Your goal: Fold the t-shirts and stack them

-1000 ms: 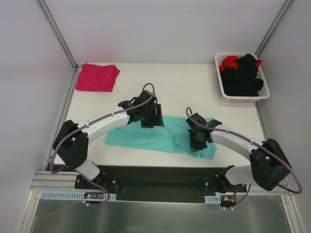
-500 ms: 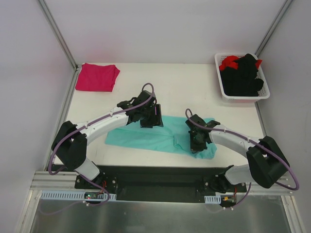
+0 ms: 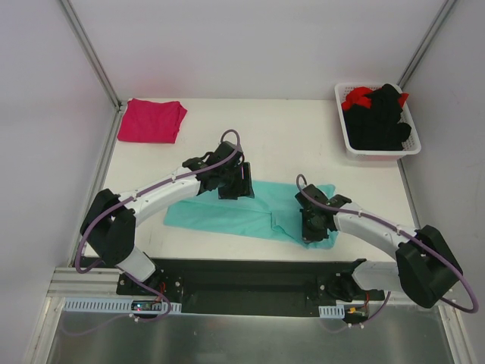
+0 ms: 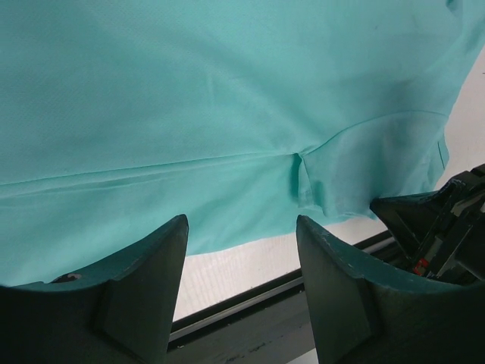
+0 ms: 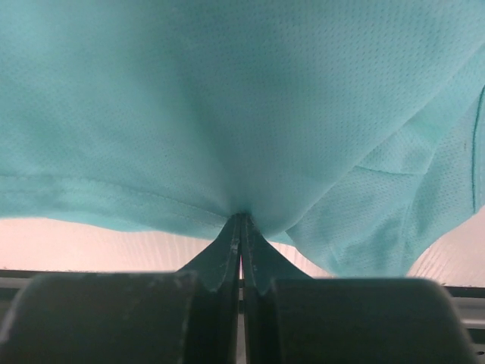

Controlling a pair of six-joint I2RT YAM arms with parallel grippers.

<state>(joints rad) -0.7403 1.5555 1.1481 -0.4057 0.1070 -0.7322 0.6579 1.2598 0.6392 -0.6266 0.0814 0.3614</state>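
No legible text or labels anywhere.

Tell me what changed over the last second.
The right gripper, shut on the teal shirt's edge, slid slightly right and toward the near table edge. The left gripper stayed open over the shirt; the pink shirt and the basket did not move.

A cream table [image 3: 303,129] sits between plain white walls [image 3: 250,45] (metal posts [image 3: 89,53] at the corners).

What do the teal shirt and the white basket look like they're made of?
Teal t-shirt: likely thin synthetic mesh knit, matte; fine pinhole texture and stitched hem show close up. White basket: probably rigid plastic; its walls look perforated.
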